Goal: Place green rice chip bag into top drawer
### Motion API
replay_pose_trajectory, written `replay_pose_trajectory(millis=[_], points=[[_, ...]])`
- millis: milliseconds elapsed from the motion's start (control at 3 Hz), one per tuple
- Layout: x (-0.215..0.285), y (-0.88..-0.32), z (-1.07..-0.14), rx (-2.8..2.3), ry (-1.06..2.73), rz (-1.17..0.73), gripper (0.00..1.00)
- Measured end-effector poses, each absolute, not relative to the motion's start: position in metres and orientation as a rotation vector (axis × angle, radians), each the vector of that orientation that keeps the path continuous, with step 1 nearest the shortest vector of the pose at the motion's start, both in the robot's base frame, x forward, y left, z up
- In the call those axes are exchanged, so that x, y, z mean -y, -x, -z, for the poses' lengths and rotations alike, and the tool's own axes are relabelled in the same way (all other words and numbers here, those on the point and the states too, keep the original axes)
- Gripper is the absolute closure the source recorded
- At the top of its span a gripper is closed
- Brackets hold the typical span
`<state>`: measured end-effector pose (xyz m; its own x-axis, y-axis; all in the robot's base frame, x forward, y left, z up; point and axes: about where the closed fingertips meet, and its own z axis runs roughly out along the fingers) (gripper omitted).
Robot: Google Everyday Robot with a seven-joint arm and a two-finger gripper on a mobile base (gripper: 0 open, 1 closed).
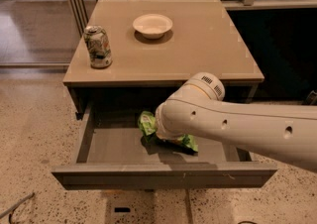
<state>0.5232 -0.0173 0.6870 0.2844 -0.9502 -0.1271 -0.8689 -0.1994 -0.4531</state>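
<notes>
Below the tan surface (198, 44), our end effector (171, 139) sits low in the open top drawer (163, 173), over the green rice chip bag (146, 123); it is likely holding the bag, though open or closed we cannot tell. Lifting away without letting go could drag the bag out over the front panel.

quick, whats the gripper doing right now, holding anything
gripper: down in the open top drawer at the chip bag, hidden behind the arm; open or closed cannot be told, but likely holding the bag.
</notes>
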Motion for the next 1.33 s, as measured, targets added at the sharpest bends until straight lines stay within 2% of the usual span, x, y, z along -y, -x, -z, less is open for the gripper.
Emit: replay_pose_trajectory(millis=[333, 667, 1333], points=[[0.0192, -0.5437, -0.6665, -1.628, 2.141, 0.277, 1.0], [0.0199, -0.5442, -0.6649, -1.626, 2.146, 0.28, 0.81], [0.0199, -0.5442, -0.6649, -1.626, 2.146, 0.28, 0.35]])
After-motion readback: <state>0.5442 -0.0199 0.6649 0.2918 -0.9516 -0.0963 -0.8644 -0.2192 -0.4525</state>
